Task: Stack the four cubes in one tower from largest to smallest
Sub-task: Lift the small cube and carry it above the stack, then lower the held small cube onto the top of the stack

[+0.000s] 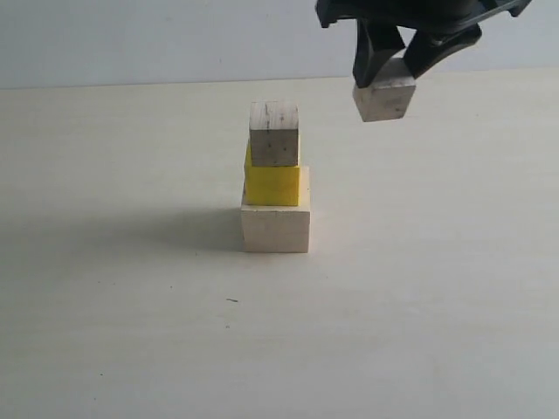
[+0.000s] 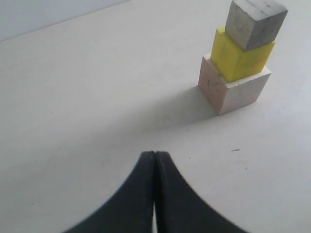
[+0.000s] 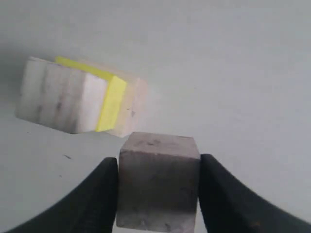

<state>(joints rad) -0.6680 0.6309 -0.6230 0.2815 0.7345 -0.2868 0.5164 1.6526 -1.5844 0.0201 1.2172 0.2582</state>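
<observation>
Right arm: only its black gripper (image 1: pixel 389 77) shows in the exterior view, entering at the top edge, up and to the right of the stack. It points down. Its two fingers (image 3: pixel 104 194) pinch the smallest pale wooden cube (image 1: pixel 384 98) by opposite side faces. The cube hangs clear of the table, apart from the stack, at about the level of the stack's top cube or a little higher. In the right wrist view the stack lies past the held cube and is seen from above.

Left arm: the left gripper (image 2: pixel 155 160) hovers high over bare table, well apart from the stack. Its fingers are pressed together with nothing between them.

Stack: the large pale wooden block (image 1: pixel 276 229) sits on the table. The bright yellow cube (image 1: pixel 272 185) rests on it, shifted toward the block's left edge. The medium greyish wooden cube (image 1: pixel 274 135) rests on the yellow one.

Surface: a pale, matte table (image 1: pixel 131 305). A soft shadow runs left from the stack's base, and a small dark speck lies in front of the stack.

Room: a plain light grey-blue wall (image 1: pixel 131 39) stands behind the stack at the table's far edge.
</observation>
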